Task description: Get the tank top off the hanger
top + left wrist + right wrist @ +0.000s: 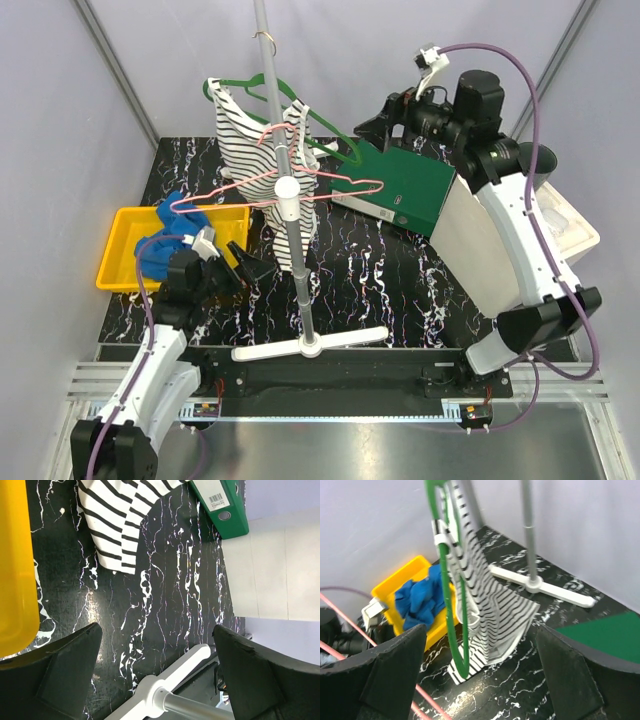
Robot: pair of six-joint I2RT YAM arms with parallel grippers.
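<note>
Your R gripper [368, 128] is nearer: tank top [240, 150] hangs vertical just ahead-left on green hanger [449, 592]. L gripper [245, 262] low. Both jaws wide, empty.

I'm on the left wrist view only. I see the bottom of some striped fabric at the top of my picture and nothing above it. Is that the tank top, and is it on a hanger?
Observer: Yes. The striped tank top hangs on a green hanger beside the grey pole.
Operator: Where is the right gripper?
Observer: The right gripper is up near the far end of that hanger. Its jaws are open and it holds nothing.
Operator: Is anything else hanging up there?
Observer: Yes, a pink wire hanger with nothing on it, at the same pole.
</note>
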